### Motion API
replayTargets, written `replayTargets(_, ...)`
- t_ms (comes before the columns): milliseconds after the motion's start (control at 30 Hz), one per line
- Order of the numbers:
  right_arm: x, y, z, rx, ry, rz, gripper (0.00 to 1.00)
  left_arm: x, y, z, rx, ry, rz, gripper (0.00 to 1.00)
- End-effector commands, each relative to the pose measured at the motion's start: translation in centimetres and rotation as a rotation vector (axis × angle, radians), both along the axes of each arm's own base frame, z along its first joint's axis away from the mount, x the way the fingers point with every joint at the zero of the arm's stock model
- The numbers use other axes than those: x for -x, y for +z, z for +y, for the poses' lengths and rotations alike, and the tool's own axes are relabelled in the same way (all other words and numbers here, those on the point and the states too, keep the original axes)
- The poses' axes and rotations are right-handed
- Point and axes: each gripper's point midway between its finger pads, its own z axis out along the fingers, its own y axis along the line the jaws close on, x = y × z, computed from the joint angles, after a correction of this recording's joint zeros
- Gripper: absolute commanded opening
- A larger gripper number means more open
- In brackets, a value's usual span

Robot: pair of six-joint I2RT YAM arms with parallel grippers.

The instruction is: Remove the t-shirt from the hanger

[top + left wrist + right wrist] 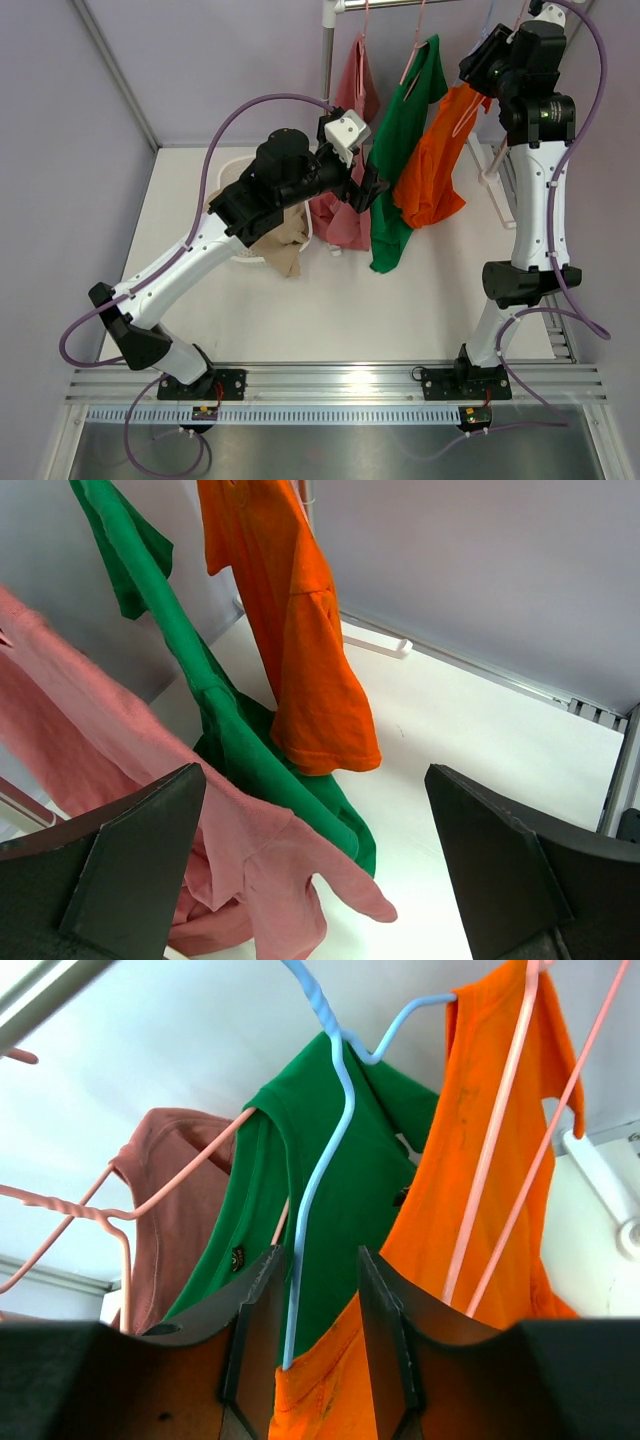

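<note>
Three t-shirts hang on hangers from a rail: pink, green and orange. My right gripper is up at the orange shirt's shoulder. In the right wrist view its jaws stand a little apart around the blue hanger wire and the orange collar. My left gripper is wide open between the pink and green shirts' lower parts. In the left wrist view the pink shirt drapes by the left finger, with the green and orange shirts beyond.
A white basket at the left holds a beige garment. The rack's upright pole stands behind the pink shirt, and its white foot lies on the table by the right arm. Grey walls close in on both sides.
</note>
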Motion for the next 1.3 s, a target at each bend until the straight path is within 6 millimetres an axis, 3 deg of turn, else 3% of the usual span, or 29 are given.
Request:
replayTargets(0, 1.0, 1.5, -0.7, 0.052, -0.054, -0.034, 0.42, 0.5, 1.9, -0.1, 0.037, -0.024, -0.048, 0.99)
replayTargets(33, 1.1, 1.6, -0.8, 0.057, -0.066, -0.035, 0.38, 0.5, 1.8, -0.2, 0.033, -0.025, -0.047, 0.99)
replayTargets(600, 1.7, 2.1, -1.6, 0.109, -0.119, -0.041, 0.39, 0.7, 1.4, -0.4, 0.029, -0.038, -0.042, 0.99)
replayTargets(967, 1.5, 1.8, -1.8, 0.138, -0.124, -0.033, 0.29, 0.7, 1.1, -0.4, 0.020, -0.042, -0.042, 0.99)
replayTargets(1067, 1.6, 2.0, -1.7, 0.160, -0.124, -0.037, 0.23, 0.7, 1.1, -0.3, 0.020, -0.041, -0.042, 0.99)
replayTargets(1167, 1.6, 1.8, -1.7, 0.203, -0.124, -0.033, 0.11, 0.7, 1.0, -0.4, 0.020, -0.042, -0.042, 0.99)
replayTargets(1200, 1.6, 1.9, -1.8, 0.211, -0.125, -0.034, 0.02, 0.7, 1.1, -0.3, 0.021, -0.042, -0.043, 0.99)
replayTargets(1267, 1.6, 1.7, -1.9, 0.247, -0.125, -0.028, 0.00, 0.7, 1.1, -0.4, 0.022, -0.042, -0.041, 0.99)
